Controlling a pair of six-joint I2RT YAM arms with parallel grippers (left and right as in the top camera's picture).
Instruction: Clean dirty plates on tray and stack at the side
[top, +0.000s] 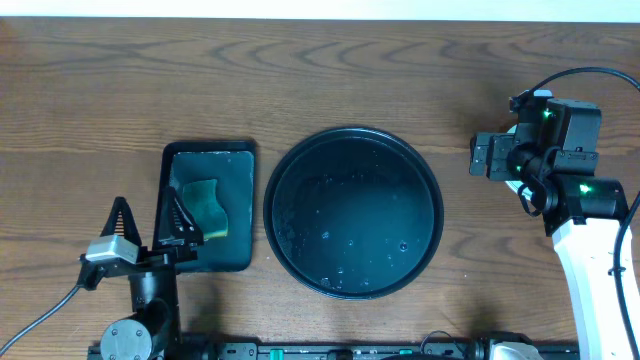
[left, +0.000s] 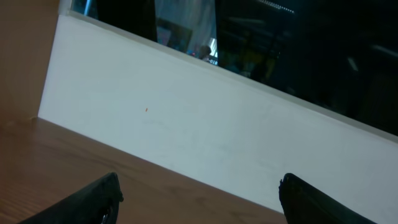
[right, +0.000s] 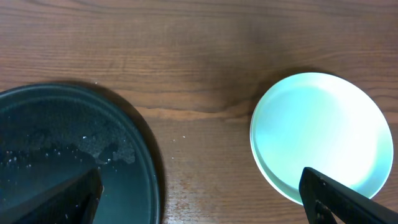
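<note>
Right jaws gape empty above the surface (right: 186, 50) just right of the tray (right: 138, 134); the plates (right: 320, 137) sit stacked there, looking clean, so the job seems done. Left jaws, also open, wait left of the tray by the sponge (top: 205, 205).

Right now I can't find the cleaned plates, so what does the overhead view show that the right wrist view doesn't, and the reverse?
Only overhead: the rectangular tray with its sponge, the open left gripper over its edge, and the whole black tray, with no plates on it. Only right wrist: a mint-green plate on bare wood beside the black tray, a spot the right arm covers overhead. Both: part of the wet black tray and the wood table.
</note>
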